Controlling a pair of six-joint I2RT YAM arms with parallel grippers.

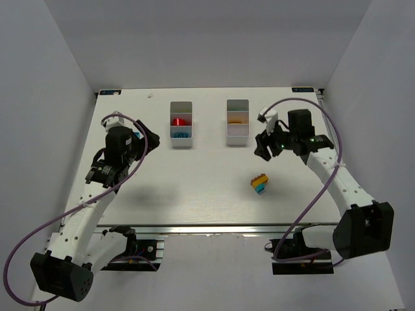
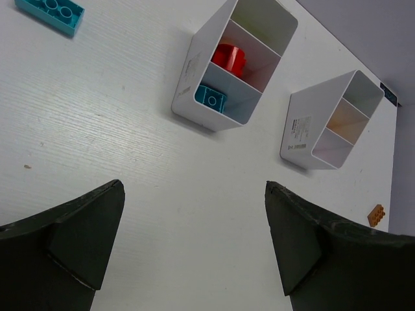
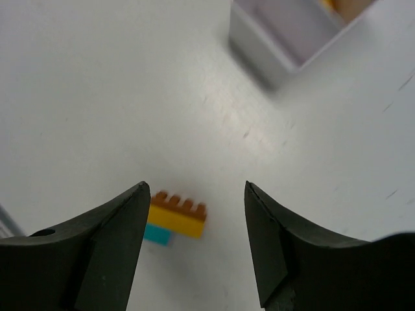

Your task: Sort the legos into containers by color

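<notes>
- Top view: logged left bin (image 1: 181,144) and right bin (image 1: 238,141) side by side at the far part of the surface (image 1: 194,188), well apart from a brick stack (image 1: 259,184) lying loose nearer the arms.
- Same view: located right end effector (image 1: 264,148) between right bin and stack, and left end effector (image 1: 133,144) to the left of left bin. Cannot tell finger spread from here.
- Left wrist view: found left end effector (image 2: 194,240) spread wide, gripping nothing. Noted a red rounded piece (image 2: 229,58) in the middle compartment of left bin (image 2: 191,78) and a teal brick (image 2: 211,98) in the near one, so one color per compartment, as the task demands. Spotted a loose teal brick (image 2: 50,11) on the surface, unsorted.
- Right wrist view: found right end effector (image 3: 194,240) wide and empty, with the brick stack (image 3: 176,219) framed between the fingers: orange on yellow on teal. Judged as lining up for a pick. Expect trouble here, with three colors locked together and likely needing a split before sorting.
</notes>
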